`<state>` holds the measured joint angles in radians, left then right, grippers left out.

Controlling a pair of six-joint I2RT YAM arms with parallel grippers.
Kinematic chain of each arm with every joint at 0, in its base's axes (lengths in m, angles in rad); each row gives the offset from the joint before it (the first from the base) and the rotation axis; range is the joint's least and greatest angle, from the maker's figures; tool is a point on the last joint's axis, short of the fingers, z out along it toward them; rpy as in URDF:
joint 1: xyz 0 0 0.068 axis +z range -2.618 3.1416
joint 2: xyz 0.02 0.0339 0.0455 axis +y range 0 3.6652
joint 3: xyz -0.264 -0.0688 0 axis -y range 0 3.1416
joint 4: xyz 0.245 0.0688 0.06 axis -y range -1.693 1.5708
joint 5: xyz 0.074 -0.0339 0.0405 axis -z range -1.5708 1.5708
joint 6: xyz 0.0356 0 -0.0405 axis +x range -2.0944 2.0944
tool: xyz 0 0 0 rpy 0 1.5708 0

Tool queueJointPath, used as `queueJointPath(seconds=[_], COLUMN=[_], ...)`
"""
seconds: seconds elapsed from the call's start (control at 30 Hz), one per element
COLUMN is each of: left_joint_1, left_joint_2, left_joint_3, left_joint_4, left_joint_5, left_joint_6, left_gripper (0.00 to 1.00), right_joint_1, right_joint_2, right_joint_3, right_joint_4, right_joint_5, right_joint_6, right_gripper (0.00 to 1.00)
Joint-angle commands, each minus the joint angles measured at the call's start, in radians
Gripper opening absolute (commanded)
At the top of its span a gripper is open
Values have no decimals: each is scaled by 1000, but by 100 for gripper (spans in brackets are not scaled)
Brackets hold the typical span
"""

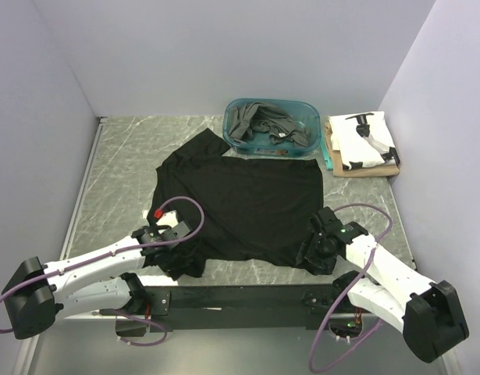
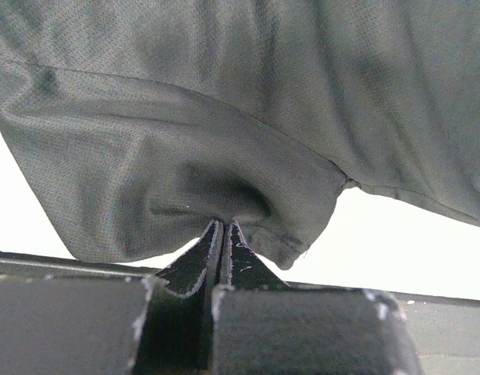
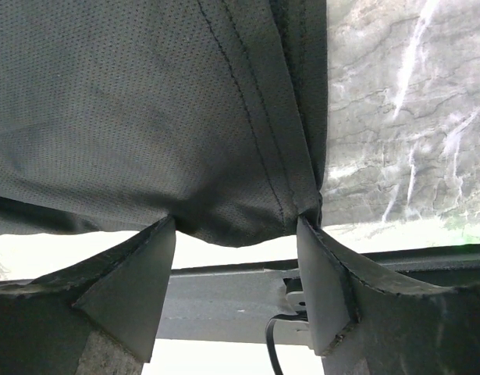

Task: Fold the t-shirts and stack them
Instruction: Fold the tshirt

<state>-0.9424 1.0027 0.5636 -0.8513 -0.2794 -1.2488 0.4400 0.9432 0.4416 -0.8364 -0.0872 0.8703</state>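
The plain black t-shirt point(image 1: 240, 199) lies spread flat on the marble table. My left gripper point(image 1: 176, 256) is at its near left corner. In the left wrist view the left gripper point(image 2: 224, 224) is shut, pinching a fold of the black cloth point(image 2: 224, 117). My right gripper point(image 1: 312, 254) is at the shirt's near right corner. In the right wrist view the right gripper point(image 3: 236, 234) is open, with the stitched hem corner point(image 3: 247, 156) hanging between its fingers. A folded white printed t-shirt point(image 1: 364, 137) lies on a folded tan one point(image 1: 368, 169) at the far right.
A teal tub point(image 1: 306, 144) holding crumpled dark grey shirts point(image 1: 259, 125) stands at the back, touching the black shirt's far edge. A black rail point(image 1: 240, 297) runs along the table's near edge between the arm bases. Walls close in the left, right and back.
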Motion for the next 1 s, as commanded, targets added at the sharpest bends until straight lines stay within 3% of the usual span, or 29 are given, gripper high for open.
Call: queueJointPath(seconds=[0.0, 0.3, 0.47, 0.7, 0.83, 0.87, 0.97], left_joint_1=[-4, -3, -2, -4, -3, -4, -4], left_joint_2=[-7, 16, 16, -1, -9, -10, -9], left_joint_3=[33, 50, 47, 51, 61, 65, 85], left_joint_4=[5, 3, 8, -6, -31, -34, -64], left_joint_5=[-33, -47, -38, -46, -75, -79, -116], left_joint_6=[9, 32, 37, 28, -3, -6, -15], left_gripper=[1, 1, 1, 1, 1, 1, 1], right_joint_1=[6, 6, 6, 6, 6, 6, 6], right_joint_2=[-9, -43, -40, 83, 94, 92, 80], right_joint_3=[-1, 49, -17, 0, 22, 26, 23], right_joint_4=[-10, -144, -47, 29, 48, 46, 69], right_joint_5=[52, 6, -13, 32, 43, 46, 40], right_joint_6=[2, -7, 19, -59, -77, -79, -77], right_gripper=[70, 69, 68, 64, 49, 36, 21])
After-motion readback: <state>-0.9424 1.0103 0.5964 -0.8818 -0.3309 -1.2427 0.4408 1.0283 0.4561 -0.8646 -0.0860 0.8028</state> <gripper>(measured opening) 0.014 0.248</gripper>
